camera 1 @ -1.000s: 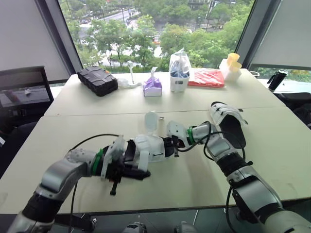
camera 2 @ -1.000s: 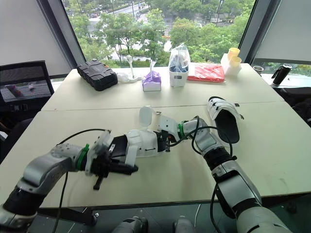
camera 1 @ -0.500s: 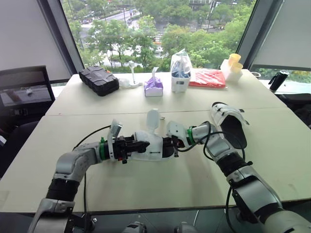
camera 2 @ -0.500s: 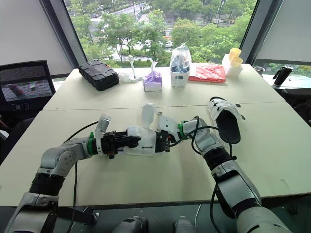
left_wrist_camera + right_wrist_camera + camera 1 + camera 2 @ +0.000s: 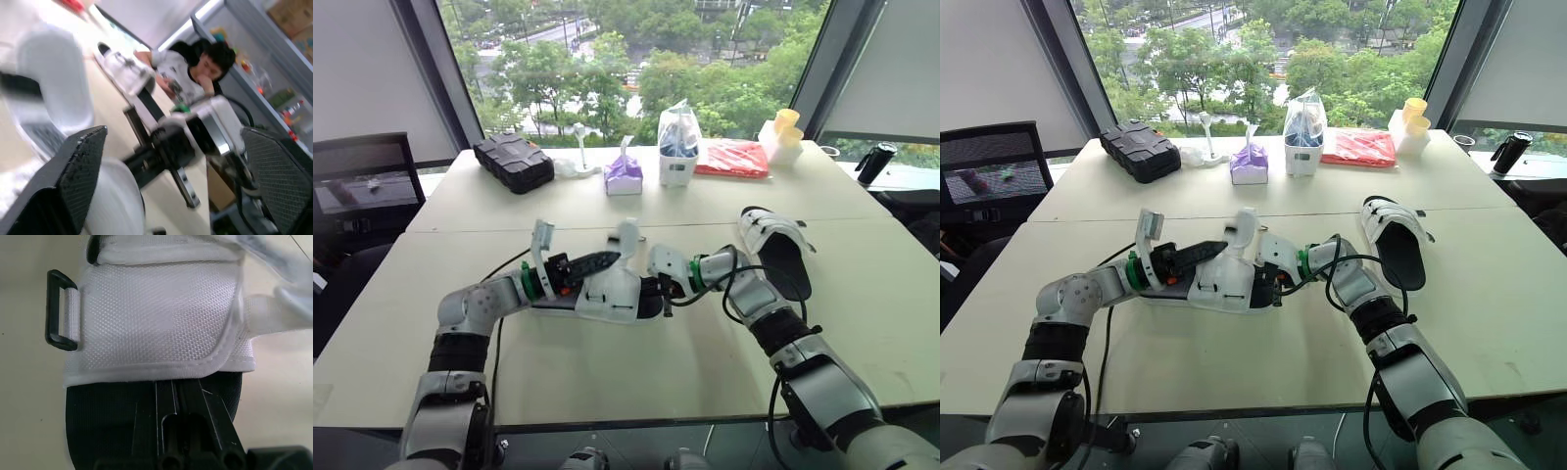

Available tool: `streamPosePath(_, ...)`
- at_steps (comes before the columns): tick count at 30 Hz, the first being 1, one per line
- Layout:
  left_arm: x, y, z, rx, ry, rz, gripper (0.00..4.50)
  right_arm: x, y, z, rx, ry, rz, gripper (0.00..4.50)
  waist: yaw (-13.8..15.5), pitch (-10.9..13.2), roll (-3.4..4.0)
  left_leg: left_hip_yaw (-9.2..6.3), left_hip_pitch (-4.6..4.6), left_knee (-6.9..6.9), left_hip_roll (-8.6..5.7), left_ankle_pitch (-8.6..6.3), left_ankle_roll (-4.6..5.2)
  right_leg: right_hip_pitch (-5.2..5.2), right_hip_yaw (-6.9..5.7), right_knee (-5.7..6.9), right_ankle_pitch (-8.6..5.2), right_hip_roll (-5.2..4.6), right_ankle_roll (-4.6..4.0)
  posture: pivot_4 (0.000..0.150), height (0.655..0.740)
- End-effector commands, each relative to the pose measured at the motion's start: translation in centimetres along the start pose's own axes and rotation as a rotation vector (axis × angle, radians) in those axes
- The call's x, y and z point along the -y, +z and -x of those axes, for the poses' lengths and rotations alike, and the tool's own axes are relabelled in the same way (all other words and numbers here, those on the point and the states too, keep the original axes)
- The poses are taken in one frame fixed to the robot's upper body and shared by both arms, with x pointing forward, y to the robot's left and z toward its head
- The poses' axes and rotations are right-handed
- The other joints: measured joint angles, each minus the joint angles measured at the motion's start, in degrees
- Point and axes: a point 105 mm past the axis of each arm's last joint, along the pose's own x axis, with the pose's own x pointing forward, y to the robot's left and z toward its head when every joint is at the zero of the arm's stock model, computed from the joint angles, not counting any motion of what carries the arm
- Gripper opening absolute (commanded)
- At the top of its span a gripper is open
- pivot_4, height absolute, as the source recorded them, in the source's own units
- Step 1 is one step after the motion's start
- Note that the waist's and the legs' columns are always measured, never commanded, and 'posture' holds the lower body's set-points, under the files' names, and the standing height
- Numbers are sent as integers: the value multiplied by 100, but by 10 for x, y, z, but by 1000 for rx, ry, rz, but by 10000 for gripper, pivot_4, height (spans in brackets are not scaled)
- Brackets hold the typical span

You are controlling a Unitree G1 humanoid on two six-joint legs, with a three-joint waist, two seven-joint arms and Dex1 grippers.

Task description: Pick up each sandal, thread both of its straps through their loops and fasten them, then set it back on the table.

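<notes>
Sandal (image 5: 607,292) at mid-frame, low at the table (image 5: 607,377), between both arms.
The right arm is bent inward from the lower right, and the right gripper (image 5: 663,286) is shut, its fingertips tucked under the strap at the sandal's end, near the black loop (image 5: 50,313). The left arm is reached in from the lower left with the elbow kept low; the left gripper (image 5: 602,261) is held over the raised white strap (image 5: 626,237), its fingers (image 5: 73,181) spread apart. A second sandal (image 5: 775,247) is laid right of centre.

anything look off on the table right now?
The near sandal has one white strap standing straight up, loose rather than fastened. The other sandal rests on the table to its right. Nothing looks spilled or damaged.
</notes>
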Motion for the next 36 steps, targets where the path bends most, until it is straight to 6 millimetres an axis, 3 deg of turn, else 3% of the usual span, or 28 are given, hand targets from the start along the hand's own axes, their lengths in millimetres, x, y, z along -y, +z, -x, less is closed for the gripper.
streamPosePath(1,-5,23,-5,101,35,-4,44487,-7,-12,-2,-51,23,-16,0,-8,0,0,0,0,0,0,0,0,0,0,0,0,0,0,1500,7400)
streamPosePath(8,-33,35,0,170,193,-21,44487,-7,-12,-1,-52,23,-16,0,-10,0,-2,1,0,-2,0,1,0,-2,-1,1,0,1,1,1500,7400)
streamPosePath(10,-34,31,4,110,211,-107,44487,-7,-12,-1,-52,23,-16,0,-14,0,-2,1,0,-1,-1,1,0,-1,-1,1,1,1,1,1500,7400)
streamPosePath(15,-34,18,14,5,211,-215,44487,-6,-12,-1,-52,20,-16,0,-15,0,-1,2,0,-4,-1,0,-1,-3,0,1,1,2,1,1500,7400)
streamPosePath(20,-37,-11,59,-181,245,-407,44487,-7,-12,-1,-53,18,-18,0,-60,0,0,11,0,-17,1,-1,-2,-13,11,2,1,-1,0,1500,7400)
streamPosePath(25,-26,-19,79,-234,227,-405,44487,-7,-12,0,-54,19,-18,0,-21,-1,1,4,1,-17,4,-7,-15,-16,7,1,0,1,-4,1500,7400)
streamPosePath(32,-23,-27,83,-272,213,-457,44487,-7,-12,-1,-55,24,-15,0,-22,-1,0,3,1,-18,4,-7,-14,-15,6,0,-1,-1,-4,1500,7400)
streamPosePath(35,-28,-28,79,-279,230,-543,36195,-7,-13,-1,-57,25,-12,0,-19,-1,0,4,1,-19,4,-6,-13,-16,6,0,-1,-1,-3,1500,7400)
streamPosePath(36,-29,-28,79,-280,233,-559,31249,-7,-13,-1,-57,25,-12,0,-18,-1,0,4,1,-18,4,-6,-13,-16,6,0,-1,-2,-4,1500,7400)
